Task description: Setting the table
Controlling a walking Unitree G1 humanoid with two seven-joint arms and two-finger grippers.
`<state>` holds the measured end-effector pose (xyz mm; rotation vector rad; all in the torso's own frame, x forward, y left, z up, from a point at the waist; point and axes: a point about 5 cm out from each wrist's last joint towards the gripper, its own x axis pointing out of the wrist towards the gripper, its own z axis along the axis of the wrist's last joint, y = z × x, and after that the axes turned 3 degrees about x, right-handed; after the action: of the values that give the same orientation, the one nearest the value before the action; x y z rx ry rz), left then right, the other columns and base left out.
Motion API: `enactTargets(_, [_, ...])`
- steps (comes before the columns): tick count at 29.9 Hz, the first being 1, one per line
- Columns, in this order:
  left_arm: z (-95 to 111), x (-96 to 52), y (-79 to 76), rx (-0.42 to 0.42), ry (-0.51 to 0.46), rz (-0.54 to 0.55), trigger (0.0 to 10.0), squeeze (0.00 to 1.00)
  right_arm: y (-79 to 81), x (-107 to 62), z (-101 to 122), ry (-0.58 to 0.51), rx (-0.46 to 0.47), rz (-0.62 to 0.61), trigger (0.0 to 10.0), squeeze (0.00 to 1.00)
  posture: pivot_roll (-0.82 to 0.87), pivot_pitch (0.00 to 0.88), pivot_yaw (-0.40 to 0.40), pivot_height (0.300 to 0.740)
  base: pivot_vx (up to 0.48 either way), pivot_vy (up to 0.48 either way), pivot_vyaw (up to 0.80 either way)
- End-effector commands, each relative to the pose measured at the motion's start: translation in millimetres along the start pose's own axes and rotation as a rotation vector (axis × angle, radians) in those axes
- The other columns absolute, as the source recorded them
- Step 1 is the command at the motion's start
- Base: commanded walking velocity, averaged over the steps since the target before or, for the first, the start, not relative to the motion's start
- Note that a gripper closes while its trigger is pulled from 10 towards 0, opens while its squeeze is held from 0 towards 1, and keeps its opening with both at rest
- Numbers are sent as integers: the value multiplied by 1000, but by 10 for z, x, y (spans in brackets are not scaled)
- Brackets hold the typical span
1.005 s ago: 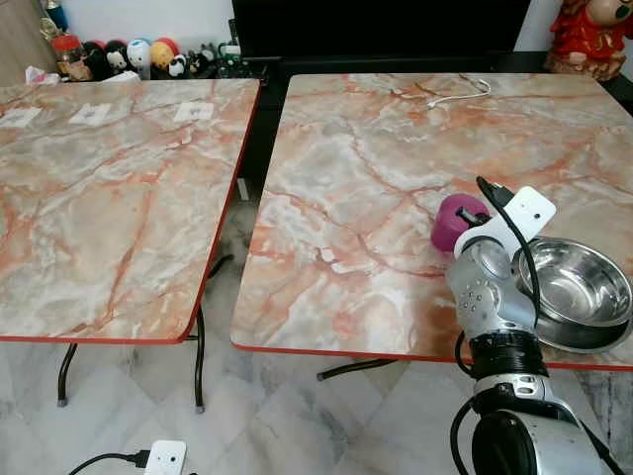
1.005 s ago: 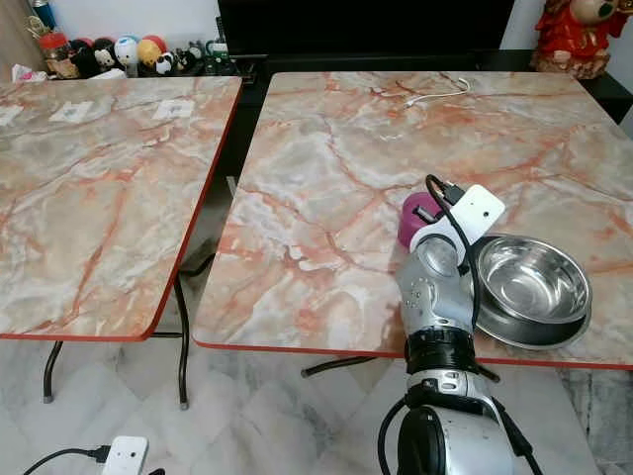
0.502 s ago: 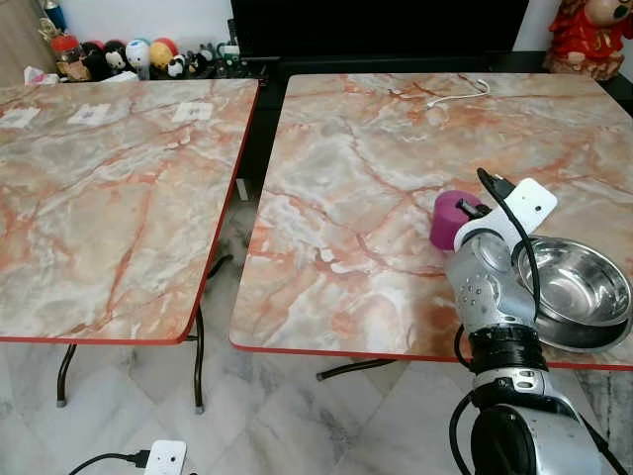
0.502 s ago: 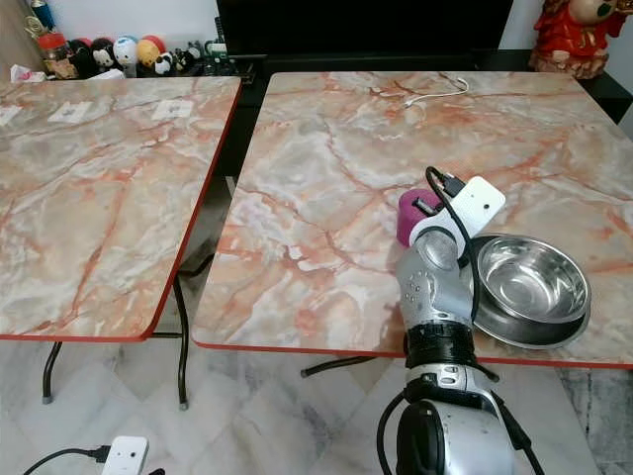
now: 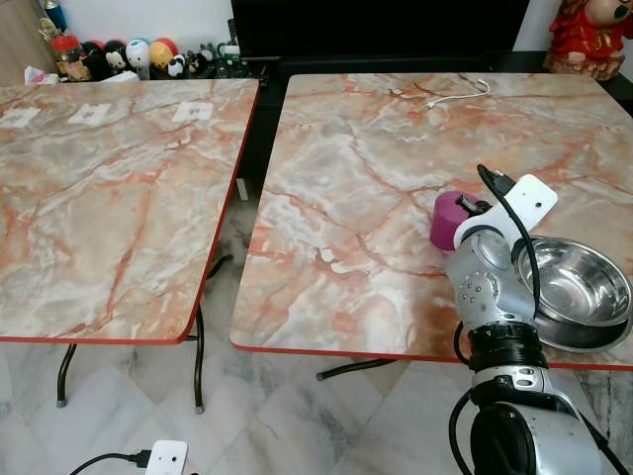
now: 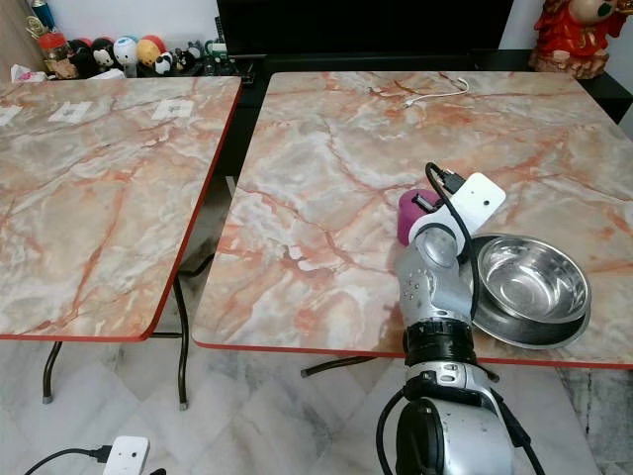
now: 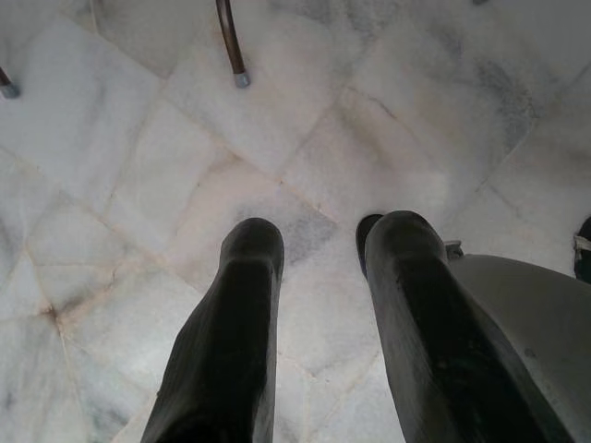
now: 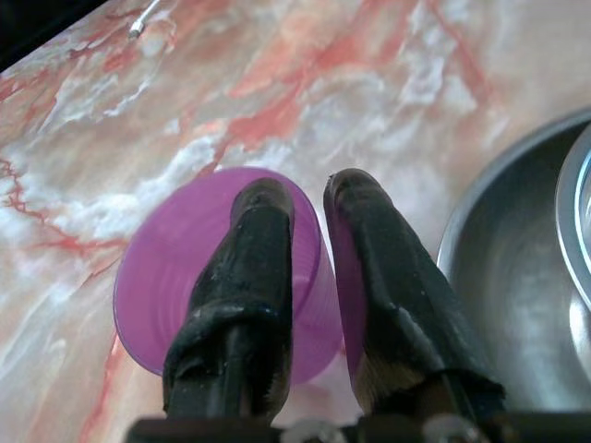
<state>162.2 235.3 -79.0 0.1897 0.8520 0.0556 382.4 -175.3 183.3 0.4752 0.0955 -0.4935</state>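
Two black fingers of the right claw [image 8: 305, 277], narrowly parted, straddling one wall of the purple cup [image 8: 166, 277]: one finger inside the mouth, the other outside. Cup hollow, nothing visible within. Just beside the claw, on the side away from the cup, stacked steel bowls [image 5: 579, 287], both apparently empty, near the front edge of the marble bench [image 5: 366, 188]. Well beyond the claw, a white cable [image 5: 457, 94] at the far edge. Early going, by the look of it: cup and bowls bunched together at one corner, no place laid out, spreading and positioning all left to do. Left claw [image 7: 319, 323] idle, fingers apart, over the tiled floor [image 7: 138, 138].
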Motion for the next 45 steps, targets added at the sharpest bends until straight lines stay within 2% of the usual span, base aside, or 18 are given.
enactTargets(1, [-62,-20,5,-8,19,3,10000,0,81,-24,159,-70,2,31,10000,0,-55,107,29,740,0,0,0])
enactTargets(11, [-59,-19,0,-10,18,2,10000,0,64,-45,203,-121,-25,40,10000,0,-56,103,29,740,0,0,0])
enactTargets(12, [-61,-19,-1,-11,18,3,10000,0,83,-84,213,-159,-49,89,10000,0,-59,104,29,740,0,0,0])
enactTargets(14, [-62,-20,-2,-12,18,3,10000,0,94,-100,210,-170,-57,113,10000,0,-59,104,29,740,0,0,0])
enactTargets(15, [-67,-21,-8,-13,19,2,10000,0,143,-159,144,-188,-102,224,10000,0,-64,102,30,740,0,0,0])
enactTargets(16, [-67,-21,-8,-13,19,2,10000,0,143,-159,144,-188,-102,224,10000,0,-64,102,30,740,0,0,0])
enactTargets(18, [-67,-22,-11,-18,17,3,10000,0,155,-244,26,-182,-139,337,10000,0,-61,102,28,740,0,0,0])
enactTargets(22, [-67,-23,-6,-23,15,9,10000,0,81,-346,-137,-156,-206,440,10000,0,-67,99,27,740,0,0,0])
enactTargets(23, [-66,-23,-1,-25,14,12,10000,0,9,-412,-187,-165,-254,503,10000,0,-76,93,28,740,0,0,0])
enactTargets(24, [-66,-23,-1,-25,14,12,10000,0,9,-412,-187,-165,-254,503,10000,0,-76,93,28,740,0,0,0])
enactTargets(25, [-64,-22,2,-26,13,16,10000,0,-47,-461,-224,-182,-327,559,10000,0,-78,93,28,740,0,0,0])
enactTargets(28, [-64,-22,2,-28,13,18,10000,0,-111,-515,-286,-178,-372,612,10000,0,-82,79,29,740,0,0,0])
enactTargets(35, [-62,-20,2,-39,16,18,10000,0,-195,-580,-311,-198,-390,623,10000,0,-81,67,33,740,0,0,343])
enactTargets(38, [-67,-20,2,-37,21,17,10000,0,-189,-631,-304,-205,-325,639,10000,0,-83,59,38,740,0,357,696])
enactTargets(45, [-74,-22,20,-31,26,18,10000,0,-181,-635,-331,-192,-299,624,10000,0,-71,42,39,740,0,480,0])
